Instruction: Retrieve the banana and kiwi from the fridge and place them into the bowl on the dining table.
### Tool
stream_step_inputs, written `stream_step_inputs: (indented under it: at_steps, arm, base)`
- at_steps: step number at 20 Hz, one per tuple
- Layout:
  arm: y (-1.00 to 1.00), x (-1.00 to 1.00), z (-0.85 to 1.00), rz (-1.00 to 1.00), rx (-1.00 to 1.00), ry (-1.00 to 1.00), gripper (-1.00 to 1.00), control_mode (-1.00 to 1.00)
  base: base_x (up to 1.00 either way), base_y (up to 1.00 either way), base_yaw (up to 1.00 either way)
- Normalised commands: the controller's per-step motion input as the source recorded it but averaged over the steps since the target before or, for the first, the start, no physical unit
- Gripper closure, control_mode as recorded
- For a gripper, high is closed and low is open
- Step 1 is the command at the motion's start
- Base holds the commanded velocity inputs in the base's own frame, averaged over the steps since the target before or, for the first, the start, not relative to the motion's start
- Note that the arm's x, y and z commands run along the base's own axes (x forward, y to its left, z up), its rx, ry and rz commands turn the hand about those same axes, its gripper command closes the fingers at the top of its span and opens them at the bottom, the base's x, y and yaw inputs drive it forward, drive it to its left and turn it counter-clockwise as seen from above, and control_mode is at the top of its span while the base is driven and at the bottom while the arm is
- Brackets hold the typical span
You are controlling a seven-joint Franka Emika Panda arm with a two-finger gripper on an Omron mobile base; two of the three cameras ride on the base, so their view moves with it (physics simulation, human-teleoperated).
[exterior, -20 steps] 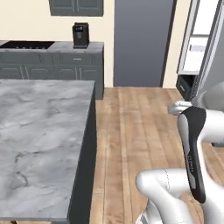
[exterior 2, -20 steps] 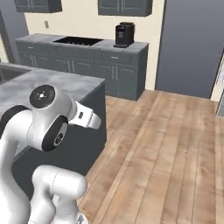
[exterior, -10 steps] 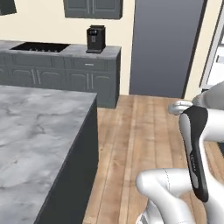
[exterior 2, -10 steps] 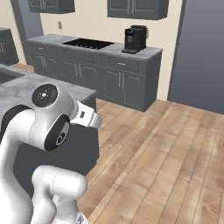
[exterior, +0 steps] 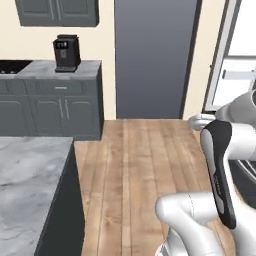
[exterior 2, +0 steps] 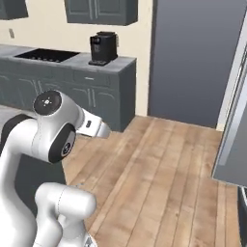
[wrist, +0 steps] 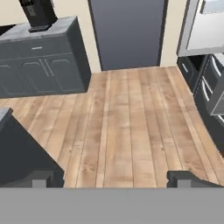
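Note:
In the hand view my gripper (wrist: 111, 179) is open, its two dark fingertips (wrist: 183, 177) wide apart over bare wooden floor with nothing between them. The fridge (exterior: 240, 85) stands at the right with a door swung open and its white inside showing. Its grey door (exterior 2: 234, 130) fills the right edge of the right base view, and its lower drawers (wrist: 205, 87) sit at the hand view's right. The marble dining table (exterior: 30, 185) lies at the lower left. The banana, the kiwi and the bowl are out of view.
A dark grey cabinet counter (exterior: 60, 100) with a black coffee machine (exterior: 66, 52) runs along the back wall at the left. A tall grey panel (exterior: 155, 55) stands between it and the fridge. Wooden floor (wrist: 127, 113) stretches toward the fridge.
The whole picture has slid left, so the base has turned right: the table has shrunk to the corner and the fridge has come further in. The arm keeps its pose, gripper still open.

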Motion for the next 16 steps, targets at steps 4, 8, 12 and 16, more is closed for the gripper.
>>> stream_step_inputs:
  at_steps: [4,8,12,16]
  arm:
    - [0.0,0.0,0.0,0.0,0.0,0.0,-1.0,1.0]
    - [0.0,0.0,0.0,0.0,0.0,0.0,-1.0,1.0]
    - [0.0,0.0,0.0,0.0,0.0,0.0,-1.0,1.0]
    - [0.0,0.0,0.0,0.0,0.0,0.0,-1.0,1.0]
  base:
    - [0.65,-0.28,-0.54]
    - [0.8,-0.02,-0.53]
    - [0.95,0.11,-0.45]
    - [0.74,0.05,-0.44]
